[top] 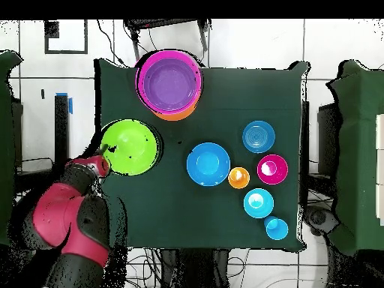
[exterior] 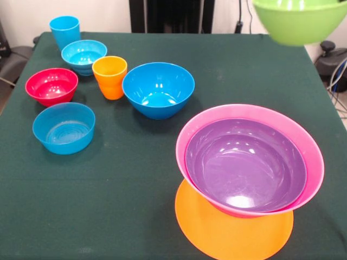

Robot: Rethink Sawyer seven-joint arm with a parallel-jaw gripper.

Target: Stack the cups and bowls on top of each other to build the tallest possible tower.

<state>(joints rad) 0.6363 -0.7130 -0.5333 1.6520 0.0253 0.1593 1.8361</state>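
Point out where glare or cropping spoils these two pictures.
Front view: white glare spots on the purple bowl and the large blue bowl; the green bowl is cut off by the top edge. Overhead view: a bright spot inside a small light blue bowl; the arm hides part of the green bowl's rim.

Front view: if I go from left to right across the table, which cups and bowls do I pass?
Red bowl → orange cup → big blue bowl → purple bowl nested in the pink bowl.
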